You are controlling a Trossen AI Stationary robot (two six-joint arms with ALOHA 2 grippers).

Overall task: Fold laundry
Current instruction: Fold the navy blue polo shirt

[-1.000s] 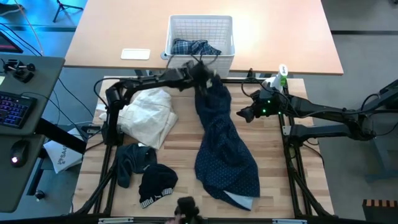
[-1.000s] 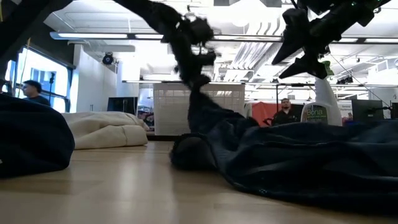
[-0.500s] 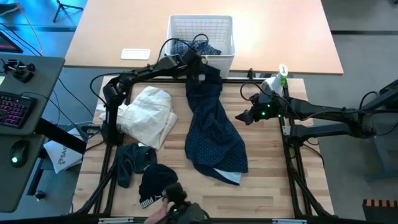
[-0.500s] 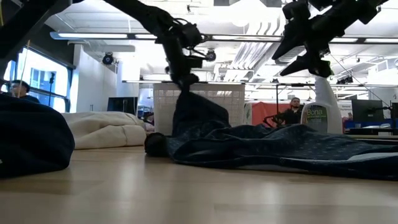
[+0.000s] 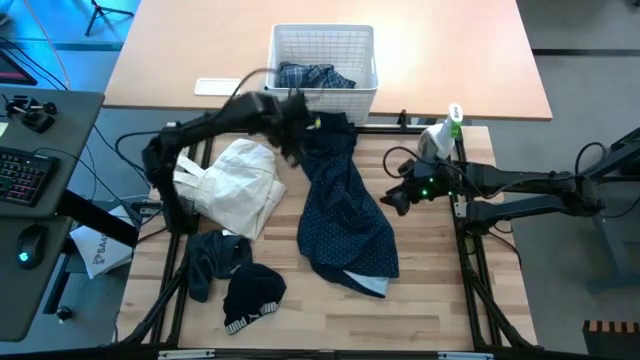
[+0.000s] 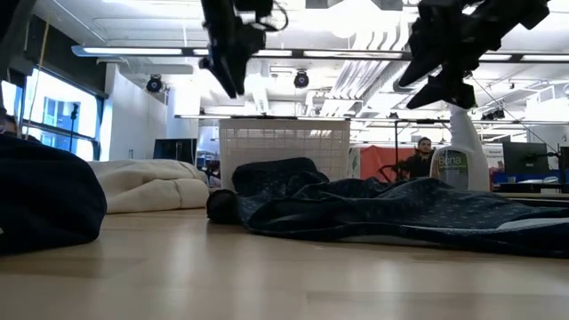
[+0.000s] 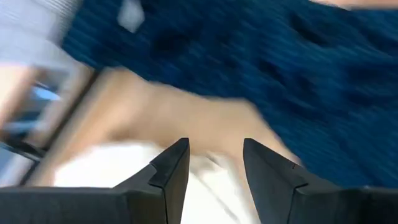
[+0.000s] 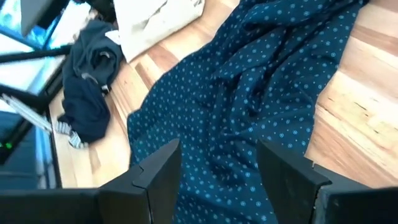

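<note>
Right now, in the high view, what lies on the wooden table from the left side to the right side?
Cream crumpled cloth → navy shirt with tiny white dots → right gripper, open, hovering beside the shirt → white spray bottle with green cap.

White basket [image 5: 322, 45], spray bottle [image 5: 440, 133], perhaps keyboard [image 5: 22, 176].

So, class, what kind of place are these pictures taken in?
Probably a robotics lab in an open-plan workspace: strip ceiling lights, a computer keyboard beside the wooden table, and people at desks behind.
</note>
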